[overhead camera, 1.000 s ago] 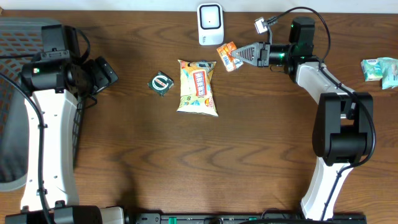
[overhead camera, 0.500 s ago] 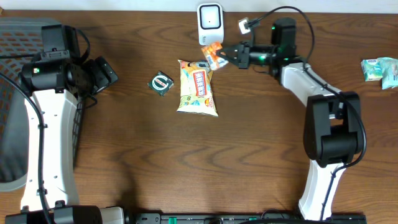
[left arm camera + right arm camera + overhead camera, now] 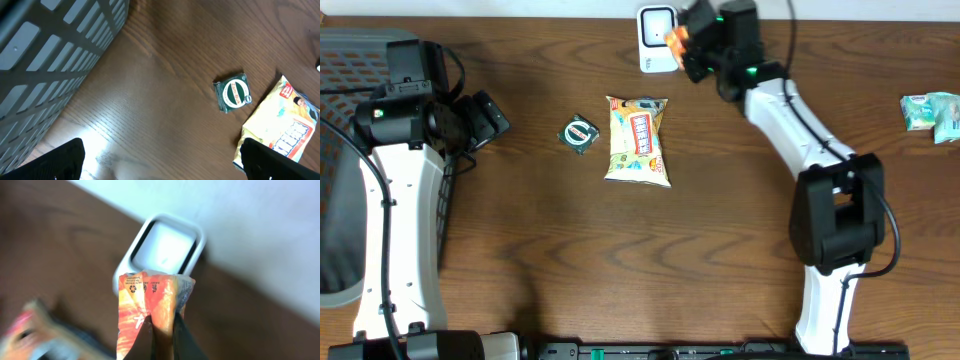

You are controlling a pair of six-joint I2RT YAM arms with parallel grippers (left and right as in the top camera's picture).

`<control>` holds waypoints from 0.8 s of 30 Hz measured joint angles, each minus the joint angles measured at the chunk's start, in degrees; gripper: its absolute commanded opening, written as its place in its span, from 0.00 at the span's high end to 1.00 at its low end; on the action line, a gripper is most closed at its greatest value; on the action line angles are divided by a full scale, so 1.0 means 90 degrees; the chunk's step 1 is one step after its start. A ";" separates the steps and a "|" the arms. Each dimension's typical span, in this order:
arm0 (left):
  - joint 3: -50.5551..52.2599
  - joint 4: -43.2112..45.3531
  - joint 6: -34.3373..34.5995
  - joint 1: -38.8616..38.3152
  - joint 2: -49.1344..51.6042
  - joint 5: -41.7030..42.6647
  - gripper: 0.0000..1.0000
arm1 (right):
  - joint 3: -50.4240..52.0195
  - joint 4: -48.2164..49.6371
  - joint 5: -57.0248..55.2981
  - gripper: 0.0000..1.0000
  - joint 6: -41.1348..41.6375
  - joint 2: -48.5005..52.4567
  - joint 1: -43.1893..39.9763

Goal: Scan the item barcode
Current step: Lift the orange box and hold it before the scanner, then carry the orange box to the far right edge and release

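The orange sachet (image 3: pixel 150 305) is pinched by its lower end in the right gripper (image 3: pixel 162 340), whose jaws are clamped tight on it. It is held up just in front of the white barcode scanner (image 3: pixel 165 245), overlapping the scanner's right edge in the overhead view.

The likely failures:
- **No read:** I cannot tell whether the barcode faces the scanner window, and the sachet's free end looks crumpled.
- **Collision:** pushing closer could knock the upright scanner over.

The yellow snack bag (image 3: pixel 638 140) and green packet (image 3: pixel 580 133) lie below the scanner. The left gripper (image 3: pixel 160 167) hangs far to the scanner's left with its jaws spread wide, holding nothing, beside the basket (image 3: pixel 50 50).
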State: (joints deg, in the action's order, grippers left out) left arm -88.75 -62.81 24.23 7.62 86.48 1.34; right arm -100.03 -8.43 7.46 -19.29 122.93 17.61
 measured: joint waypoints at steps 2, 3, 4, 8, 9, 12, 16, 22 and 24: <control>0.0000 0.0000 0.0000 0.0000 0.0000 -0.0002 0.02 | -0.0046 0.0330 -0.0571 0.99 -0.0777 0.0000 0.0243; 0.0000 0.0000 0.0000 0.0000 0.0000 -0.0002 0.02 | -0.0046 0.0440 -0.0733 0.99 -0.1090 0.0000 0.0318; 0.0000 0.0000 0.0000 0.0000 0.0000 0.0000 0.02 | -0.0046 0.0634 -0.0908 0.99 -0.1547 0.0000 0.0403; 0.0000 -0.0002 0.0000 0.0000 0.0000 -0.0002 0.02 | -0.0058 0.1571 -0.1285 0.99 -0.2994 0.0095 0.0491; 0.0000 0.0005 0.0000 0.0000 0.0000 -0.0002 0.02 | -0.0061 0.1812 -0.1345 0.99 -0.3266 0.0151 0.0486; 0.0000 0.0002 0.0000 0.0000 0.0000 -0.0002 0.03 | -0.0080 0.2441 -0.1479 0.99 -0.3925 0.0423 0.0454; 0.0000 -0.0010 0.0000 0.0000 0.0000 0.0000 0.02 | -0.0078 0.3259 -0.1545 0.99 -0.4388 0.1010 0.0427; 0.0000 -0.0002 0.0000 0.0000 0.0000 -0.0002 0.03 | -0.0070 0.3395 -0.1348 0.99 -0.4364 0.1554 0.0427; 0.0000 0.0000 0.0000 0.0000 0.0000 0.0000 0.03 | -0.0070 0.3422 -0.1277 0.99 -0.4291 0.1564 0.0427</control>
State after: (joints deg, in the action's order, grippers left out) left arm -88.75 -62.81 24.23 7.62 86.48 1.34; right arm -100.66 22.37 -4.03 -57.91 137.01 21.45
